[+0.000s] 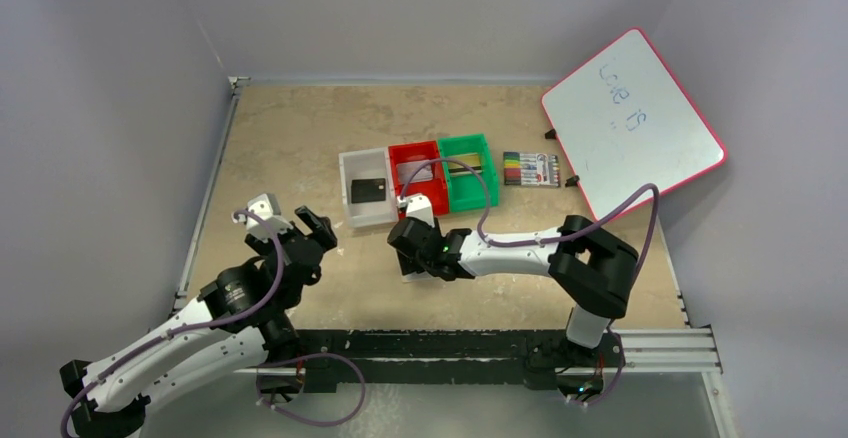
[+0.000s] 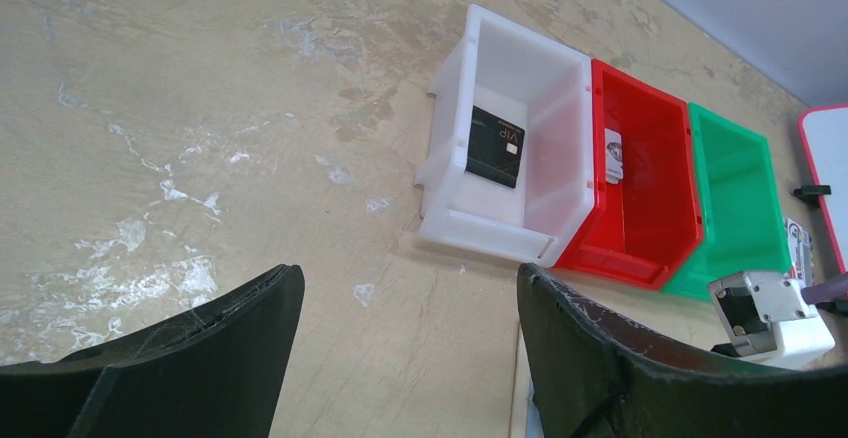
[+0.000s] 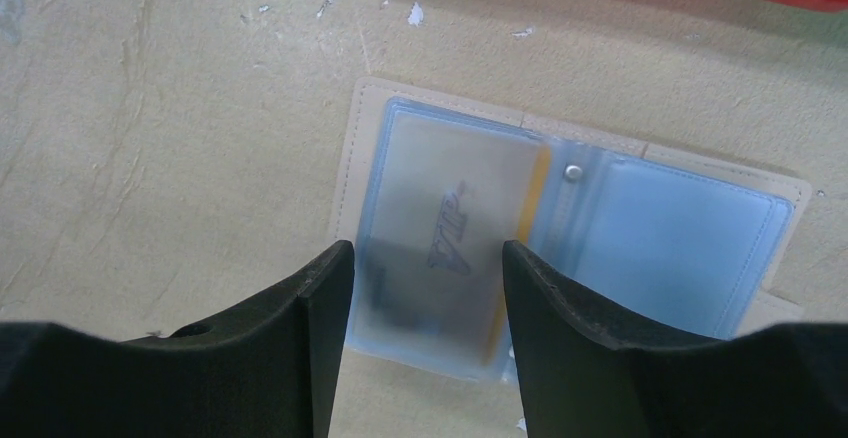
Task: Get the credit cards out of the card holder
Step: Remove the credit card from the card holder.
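The card holder [image 3: 680, 228] lies open and flat on the table, tan with two light-blue pockets and a snap. Its left pocket holds a card [image 3: 445, 228] marked VIP, seen through the plastic. The right pocket looks empty. My right gripper [image 3: 428, 278] is open just above the left pocket's near edge, one finger on each side of the card. In the top view the right gripper [image 1: 410, 250] covers most of the holder. My left gripper [image 1: 312, 230] is open and empty over bare table to the left; it also shows in the left wrist view [image 2: 410, 298].
Three bins stand in a row behind the holder: white [image 1: 350, 173] with a black card [image 2: 495, 146], red [image 1: 405, 150] with a card [image 2: 613, 153], and green [image 1: 482, 190] with a card. A marker pack [image 1: 530, 169] and a tilted whiteboard [image 1: 632, 123] are at the right.
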Robot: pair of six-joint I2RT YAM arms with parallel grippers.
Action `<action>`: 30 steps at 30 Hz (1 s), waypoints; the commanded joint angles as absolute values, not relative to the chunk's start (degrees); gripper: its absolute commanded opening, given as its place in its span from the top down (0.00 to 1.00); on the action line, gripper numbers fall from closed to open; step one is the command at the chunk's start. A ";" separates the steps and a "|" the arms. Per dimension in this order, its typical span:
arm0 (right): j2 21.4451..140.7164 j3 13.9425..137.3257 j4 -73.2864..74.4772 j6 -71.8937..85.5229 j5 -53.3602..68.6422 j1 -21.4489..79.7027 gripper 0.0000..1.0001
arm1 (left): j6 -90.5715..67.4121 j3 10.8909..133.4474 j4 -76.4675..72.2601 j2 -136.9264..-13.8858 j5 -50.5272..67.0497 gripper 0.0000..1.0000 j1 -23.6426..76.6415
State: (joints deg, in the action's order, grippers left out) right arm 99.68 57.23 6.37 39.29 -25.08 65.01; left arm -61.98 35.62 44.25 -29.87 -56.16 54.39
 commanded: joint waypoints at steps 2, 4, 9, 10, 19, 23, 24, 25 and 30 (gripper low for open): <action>99.35 57.93 8.10 41.78 -27.80 65.39 0.41 | -61.89 36.29 42.24 -29.75 -56.90 0.22 54.34; 100.18 57.41 7.82 42.10 -26.87 65.39 0.42 | -61.87 36.36 41.92 -30.21 -56.91 0.22 54.30; 101.07 55.15 4.99 42.68 -24.18 65.39 0.56 | -61.16 36.64 41.37 -31.35 -56.04 0.22 54.31; 100.95 54.17 4.34 43.02 -23.77 65.31 0.60 | -61.15 36.68 41.38 -31.64 -55.98 0.22 54.33; 99.45 52.07 -0.29 44.06 -21.29 64.21 0.91 | -60.81 35.15 38.61 -32.50 -53.78 0.22 54.36; 98.00 51.86 -0.93 43.94 -21.35 63.77 1.00 | -60.11 33.93 35.93 -33.95 -50.97 0.22 54.26; 97.43 51.70 -1.09 44.05 -21.42 63.61 1.00 | -59.69 33.71 35.12 -34.48 -50.32 0.22 54.31; 96.67 51.39 -1.51 44.34 -21.39 63.37 1.00 | -59.22 33.52 34.34 -34.98 -49.62 0.22 54.32; 91.44 44.25 -11.80 46.53 -12.51 58.63 1.00 | -55.29 33.75 29.04 -38.16 -44.59 0.22 54.30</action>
